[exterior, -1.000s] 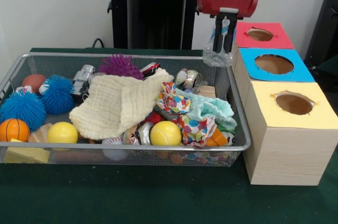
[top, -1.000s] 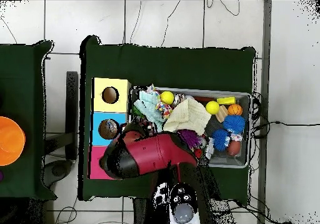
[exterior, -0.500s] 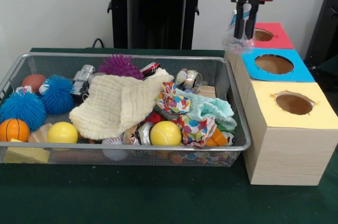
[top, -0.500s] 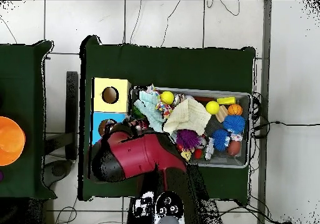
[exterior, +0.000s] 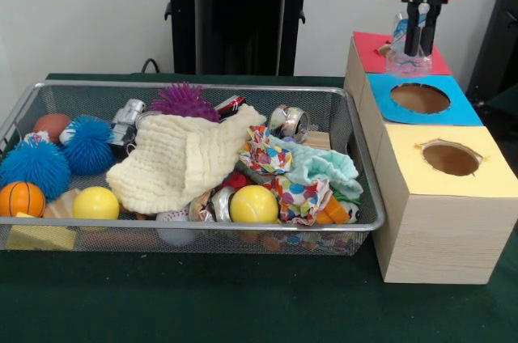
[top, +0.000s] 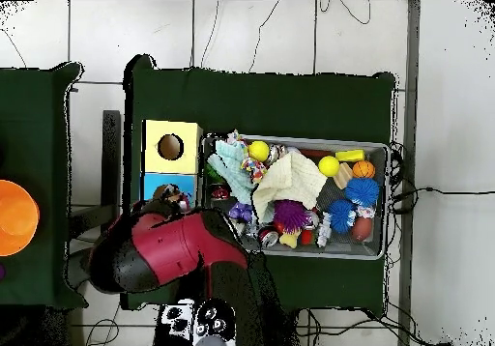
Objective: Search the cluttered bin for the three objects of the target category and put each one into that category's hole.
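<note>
Bottle held up over the blue box.

The pincer (exterior: 419, 42) was closed on a crushed clear bottle (exterior: 407, 50) with a blue-and-white label, and the bottle hung from its tips. Right under them sat the blue-topped box with its hole. Next along, nearer the camera, was the yellow-topped box (exterior: 405, 167). Off to one side and lower down lay the wire bin (exterior: 202, 228), full of balls and cloths.
</note>
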`<state>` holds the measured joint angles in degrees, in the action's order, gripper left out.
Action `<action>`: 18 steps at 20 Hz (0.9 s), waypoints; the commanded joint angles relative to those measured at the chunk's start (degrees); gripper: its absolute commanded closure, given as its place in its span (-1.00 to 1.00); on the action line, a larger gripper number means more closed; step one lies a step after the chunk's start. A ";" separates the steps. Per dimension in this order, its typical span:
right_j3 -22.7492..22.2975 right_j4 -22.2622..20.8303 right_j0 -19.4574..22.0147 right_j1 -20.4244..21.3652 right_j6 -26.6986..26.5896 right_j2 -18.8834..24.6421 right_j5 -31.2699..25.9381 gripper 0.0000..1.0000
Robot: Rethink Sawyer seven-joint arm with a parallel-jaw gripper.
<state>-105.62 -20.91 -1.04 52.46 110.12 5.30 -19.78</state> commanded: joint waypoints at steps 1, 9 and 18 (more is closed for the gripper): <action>-2.23 0.44 -1.21 -4.54 10.65 -2.93 2.94 1.00; -1.92 0.71 -1.99 -5.88 10.35 -4.12 4.98 1.00; -0.34 1.28 -3.80 -8.79 10.75 -6.07 8.51 1.00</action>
<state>-105.55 -20.61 -4.55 47.64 110.12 0.91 -14.54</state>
